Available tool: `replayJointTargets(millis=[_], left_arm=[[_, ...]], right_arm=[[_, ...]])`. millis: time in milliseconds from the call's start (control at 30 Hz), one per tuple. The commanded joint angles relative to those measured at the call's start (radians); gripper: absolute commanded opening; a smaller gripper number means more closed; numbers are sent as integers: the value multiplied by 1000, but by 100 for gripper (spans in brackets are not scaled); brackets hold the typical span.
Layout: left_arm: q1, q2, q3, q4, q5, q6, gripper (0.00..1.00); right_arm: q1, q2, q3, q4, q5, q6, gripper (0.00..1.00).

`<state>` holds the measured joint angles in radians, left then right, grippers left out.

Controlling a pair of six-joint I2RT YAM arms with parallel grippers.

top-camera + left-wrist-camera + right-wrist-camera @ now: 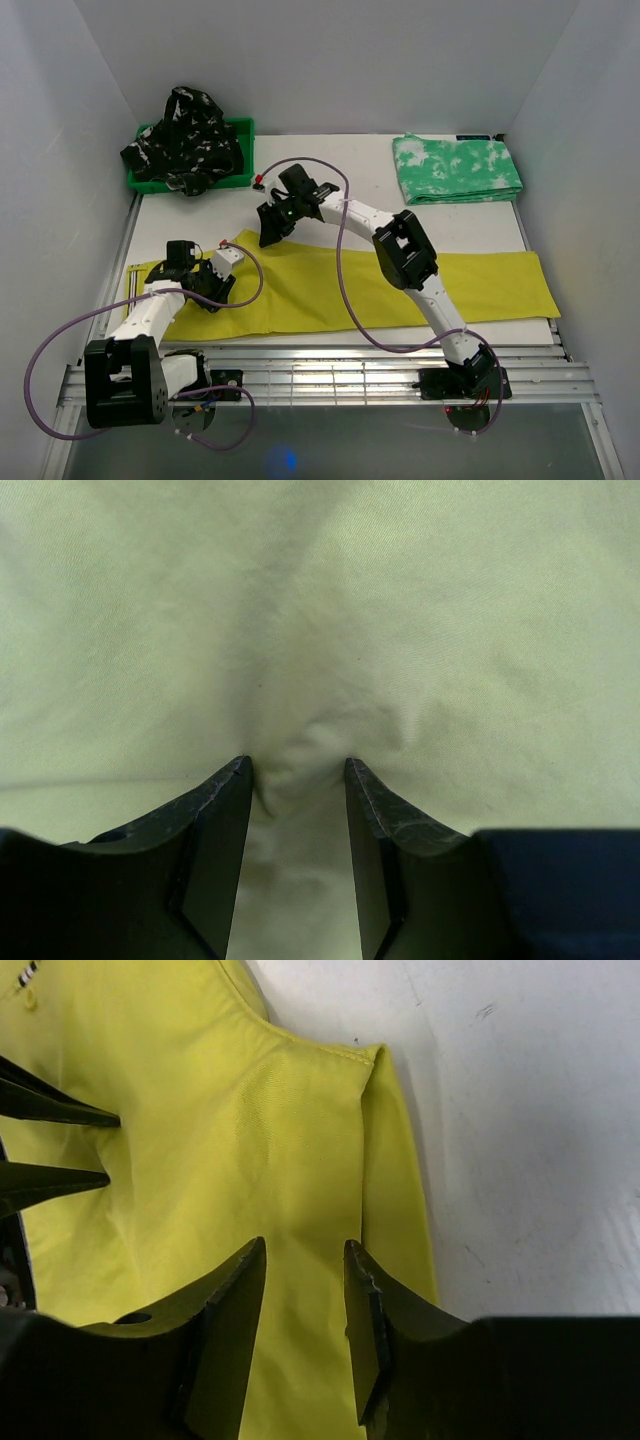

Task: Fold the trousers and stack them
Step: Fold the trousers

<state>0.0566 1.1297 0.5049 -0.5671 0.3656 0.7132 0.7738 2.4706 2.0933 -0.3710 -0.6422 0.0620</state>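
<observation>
Mustard-yellow cloth puckers between the narrowly set tips of the left pincer [297,765]. It nips a small fold of the long plain mustard-yellow cloth trousers [450,630], and creases run out from the pinch. In the top view the left pincer [208,290] sits low on the left end of the pair, its white arm short and bent above the near-left base.

The right pincer [305,1245] holds its black fingers a narrow gap apart. It points down at the same yellow pair [250,1130], just beside a stitched corner of the cloth, but I cannot tell whether it grips the cloth. The white bench [520,1140] shows to the right of that corner. From above, the right arm rises from its near-right base, bends at a black elbow by the trousers' far edge and stretches left. This puts the right pincer [272,228] at the far edge of the cloth, near the left one but apart.

The yellow trousers [400,285] lie as a long band from left to right across the near half of the bench [480,225]. At the far left a green plastic bin [245,128] holds a crumpled black pair of cloth trousers with white pattern [185,135], heaped above its rim. At the far right a folded green-and-white mottled pair of cloth trousers [455,168] lies flat.
</observation>
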Motion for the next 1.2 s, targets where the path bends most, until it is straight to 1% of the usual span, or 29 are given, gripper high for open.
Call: replayJointTargets(millis=[0, 33, 100, 167, 267, 300, 367, 400, 567, 733, 833, 900, 933, 967, 1000, 1033, 1067, 1100, 1133, 1167], left_arm=[[-1, 25, -29, -82, -4, -14, 52], [-1, 25, -29, -82, -2, -14, 52], [-1, 27, -28, -82, -2, -15, 52], [-1, 25, -29, -83, -4, -15, 52], [-1, 25, -29, -83, -2, -15, 52], [-1, 25, -29, -83, -2, -15, 52], [-1, 25, -29, -83, -5, -15, 52], [-1, 24, -29, -82, -5, -15, 52], [-1, 27, -28, -82, -4, -17, 52], [-1, 30, -28, -82, -5, -17, 52], [-1, 33, -28, -82, -4, -17, 52], [-1, 36, -26, -82, -5, -17, 52], [-1, 36, -22, -91, -4, -15, 52], [-1, 35, -17, -97, -1, -17, 52], [-1, 27, -5, -102, -1, -24, 52], [-1, -5, 35, -114, 19, -46, 53], [-1, -24, 65, -122, 47, -58, 55], [-1, -40, 99, -126, 77, -75, 57], [-1, -53, 182, -143, 111, -95, 61], [-1, -44, 231, -160, 190, -130, 62]], right_arm=[[18, 51, 36, -20, 32, -44, 44], [22, 56, 39, -20, 38, -51, 46], [31, 68, 37, -26, 47, -57, 46], [42, 80, 39, -43, 64, -96, 43], [51, 93, 33, -52, 97, -132, 37], [51, 96, 34, -51, 113, -145, 29], [51, 102, 46, -51, 165, -152, 18], [51, 103, 54, -51, 185, -159, 8], [50, 79, 79, -10, 352, -211, 8], [22, 25, 82, 79, 472, -196, 8], [9, -8, 105, 103, 480, -191, 8], [-1, -33, 116, 72, 445, -195, 8], [-14, -45, 120, 41, 408, -200, 9], [-21, -83, 123, 2, 332, -203, 13], [-27, -110, 114, -40, 294, -223, 23], [-39, -175, 65, -124, 229, -241, 27], [-48, -214, 24, -161, 201, -258, 30], [-56, -258, -31, -193, 176, -277, 40], [-76, -303, -159, -221, 153, -327, 44], [-90, -393, -229, -285, 89, -368, 47]])
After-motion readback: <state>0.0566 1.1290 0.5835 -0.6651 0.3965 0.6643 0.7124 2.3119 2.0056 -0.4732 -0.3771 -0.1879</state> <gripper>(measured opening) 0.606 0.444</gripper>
